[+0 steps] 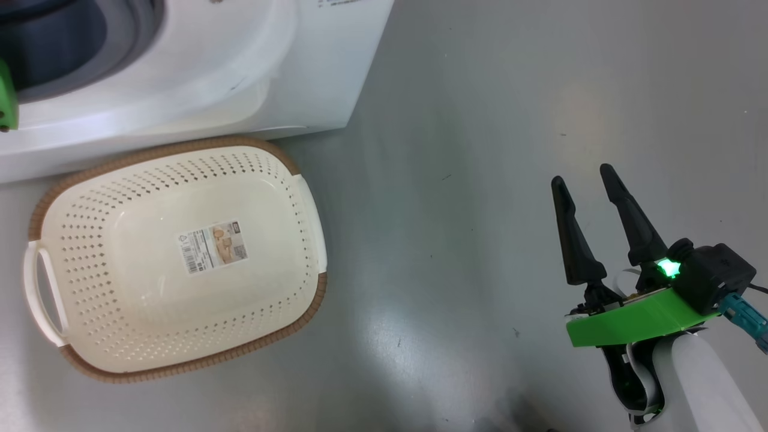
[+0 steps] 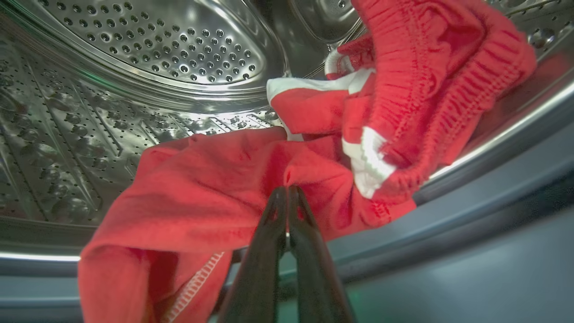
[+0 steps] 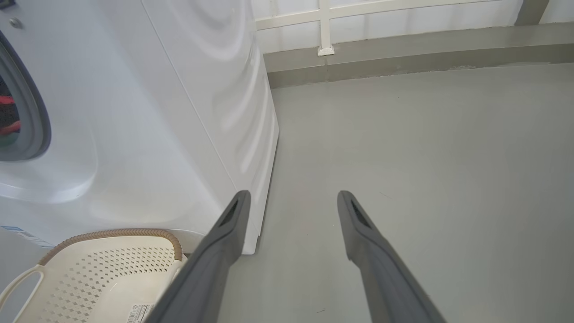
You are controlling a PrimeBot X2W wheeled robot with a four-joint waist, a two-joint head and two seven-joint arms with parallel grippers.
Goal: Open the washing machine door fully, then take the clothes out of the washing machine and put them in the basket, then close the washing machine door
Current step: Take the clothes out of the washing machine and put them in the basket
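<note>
Where the left jaws meet, the clothes (image 2: 202, 193) sit pinched between.

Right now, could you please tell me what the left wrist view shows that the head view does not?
Left wrist view: the left gripper shut on red clothes inside the steel drum.
Head view: the basket, bare but for a label, on the floor, and the open right gripper off to its right.
Both: the washer, seen as its white front from the head and as its inside from the wrist.
</note>
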